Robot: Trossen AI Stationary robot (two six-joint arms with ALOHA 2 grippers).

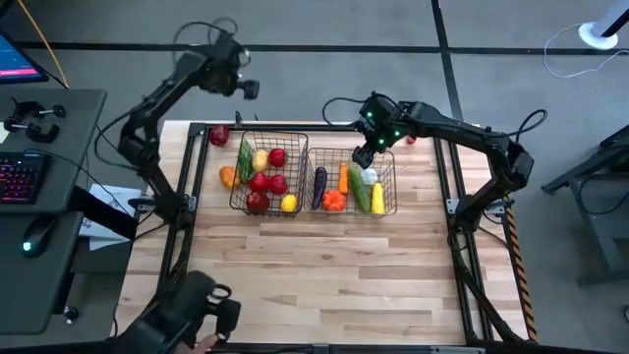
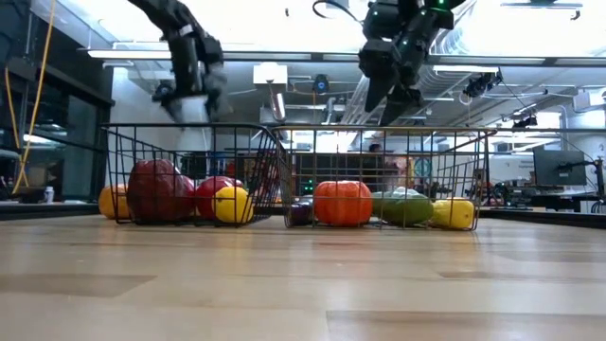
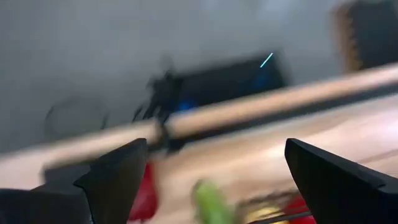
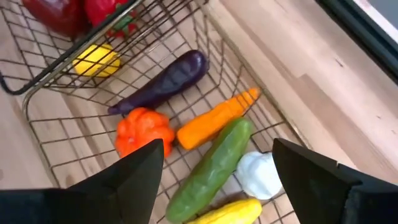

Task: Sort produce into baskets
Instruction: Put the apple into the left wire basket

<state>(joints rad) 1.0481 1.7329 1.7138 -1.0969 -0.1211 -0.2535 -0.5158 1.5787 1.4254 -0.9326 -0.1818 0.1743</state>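
My left claw [image 1: 246,88], spread empty, hung nearest the red fruit [image 1: 218,136] at the desk's far-left corner; my right claw [image 1: 365,155] hovered released.

The table [image 1: 324,275] is of light wood planks with a dark frame at its edges. Two wire baskets stand on it side by side, touching: the left basket [image 1: 239,198] and the right basket [image 1: 311,187]. A red fruit [image 1: 218,136] lies on the wood beside the left basket's far corner.
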